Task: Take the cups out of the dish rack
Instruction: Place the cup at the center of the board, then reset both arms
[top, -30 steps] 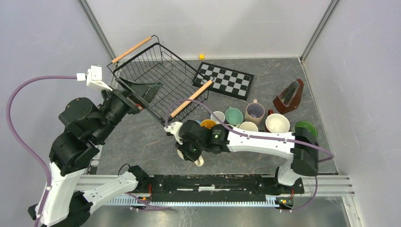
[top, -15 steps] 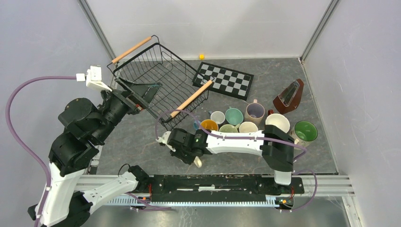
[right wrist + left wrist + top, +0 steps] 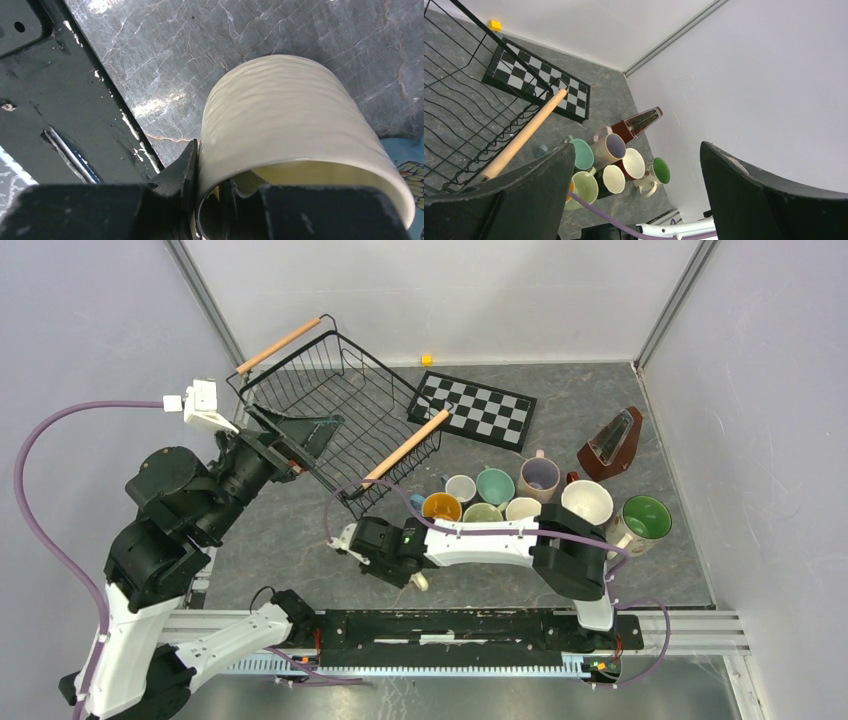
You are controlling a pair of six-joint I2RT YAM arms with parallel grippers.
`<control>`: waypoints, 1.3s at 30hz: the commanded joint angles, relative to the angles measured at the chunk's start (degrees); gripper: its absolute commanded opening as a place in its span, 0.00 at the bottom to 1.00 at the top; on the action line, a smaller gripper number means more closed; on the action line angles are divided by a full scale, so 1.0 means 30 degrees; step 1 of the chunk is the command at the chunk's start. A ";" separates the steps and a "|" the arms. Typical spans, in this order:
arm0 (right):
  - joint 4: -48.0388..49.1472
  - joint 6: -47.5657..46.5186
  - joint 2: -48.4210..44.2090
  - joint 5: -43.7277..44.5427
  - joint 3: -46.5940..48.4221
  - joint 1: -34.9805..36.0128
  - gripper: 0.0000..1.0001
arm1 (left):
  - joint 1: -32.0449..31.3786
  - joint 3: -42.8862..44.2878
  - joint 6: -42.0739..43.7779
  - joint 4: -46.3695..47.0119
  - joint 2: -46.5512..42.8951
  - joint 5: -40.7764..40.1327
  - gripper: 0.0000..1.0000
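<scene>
Nearly done, by the look of it. The dish rack point(image 3: 360, 420) sits tilted at the back left of the tabletop point(image 3: 300, 530), and from above I can see no cup among its wires. About eight cups point(image 3: 494, 485) stand bunched together to its right, mouths up, between the rack and the brown metronome point(image 3: 612, 443).

One more, a cream cup point(image 3: 285, 130), is in the right pincer point(image 3: 207, 185), which is clamped on its rim with one finger outside the wall and one inside. It hangs low near the front edge of the tabletop, close to the black rail and apart from the other cups; whether its base touches the stone I cannot tell.

The left pincer point(image 3: 636, 147) is by the rack's near side with its jaws spread wide and nothing between them.

What I reckon is left: set this cream cup down and let go, unless something hides in the rack behind the left arm
</scene>
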 commanded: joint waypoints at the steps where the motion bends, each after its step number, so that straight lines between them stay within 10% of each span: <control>1: 0.0439 -0.0971 0.0150 0.0915 0.1310 0.0010 0.04 | -0.0083 -0.0204 0.0785 0.0148 0.0048 -0.0248 1.00; 24: -0.0493 -0.2186 -0.0254 0.2872 0.1952 -0.0396 0.59 | -0.0071 -0.0541 0.0586 0.0266 0.0264 0.0362 1.00; 39: -0.0430 -0.1553 -0.5996 0.2046 0.1529 -0.0485 0.98 | -0.0069 0.0139 0.1032 0.0417 0.0341 0.0885 1.00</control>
